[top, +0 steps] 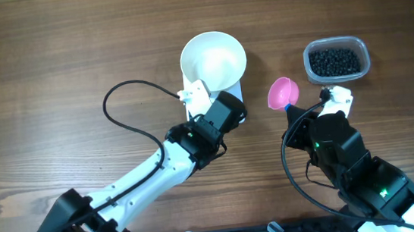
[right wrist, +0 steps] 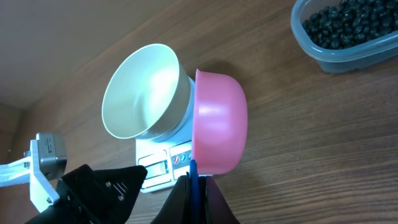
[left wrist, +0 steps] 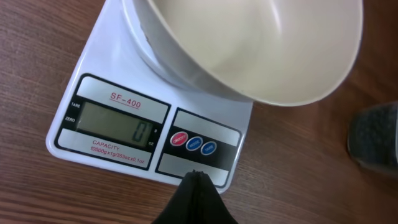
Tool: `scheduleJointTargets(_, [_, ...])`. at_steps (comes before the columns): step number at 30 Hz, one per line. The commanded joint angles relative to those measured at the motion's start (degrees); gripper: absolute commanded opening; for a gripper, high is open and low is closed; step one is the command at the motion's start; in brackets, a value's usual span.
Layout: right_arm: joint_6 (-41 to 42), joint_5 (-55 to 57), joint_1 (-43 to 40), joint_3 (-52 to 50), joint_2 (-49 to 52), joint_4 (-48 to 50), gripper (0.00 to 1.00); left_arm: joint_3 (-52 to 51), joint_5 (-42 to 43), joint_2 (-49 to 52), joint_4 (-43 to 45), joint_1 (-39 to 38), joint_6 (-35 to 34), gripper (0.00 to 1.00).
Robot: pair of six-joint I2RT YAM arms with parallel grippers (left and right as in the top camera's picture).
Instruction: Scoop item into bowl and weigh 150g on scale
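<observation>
Black left fingers fill the bottom of the left wrist view, pressed together with nothing between them. Their tip is at the front edge of the scale, just below its button panel; whether it touches, I cannot tell. The left arm reaches slantwise from the near left corner of the worktop to the scale, its wrist bent down over that front edge. A black cable loops off it to the left of the scale.

The right arm comes up from the near right corner and stops to the right of the scale. The right fingers are clamped shut on the thin blue handle of the scoop. The pink cup sits between the scale and the tub, and it is empty.

Counted: two arms, one scale, one bowl, one scoop and one tub. The scale has three round buttons, one red and two blue, and its display shows zero. The white bowl stands on the scale, overhanging the platform, with nothing inside. The pellets, too many to count, all lie as a dark heap in the clear tub, well to the right of the scale.
</observation>
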Motion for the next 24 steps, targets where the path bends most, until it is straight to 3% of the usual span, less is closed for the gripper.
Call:
scheduleJointTargets(1, [0.5,-0.7,-0.2,0.7,-0.6,0.0,0.04,-0.2,-1.0,1.2,0.3,-0.1,-2.4,0.04])
scheduleJointTargets(24, [0.6,-0.7,-0.2,0.7,-0.6,0.0,0.04,-0.2,0.5,4.9,2.7,-1.3,-2.4,0.04])
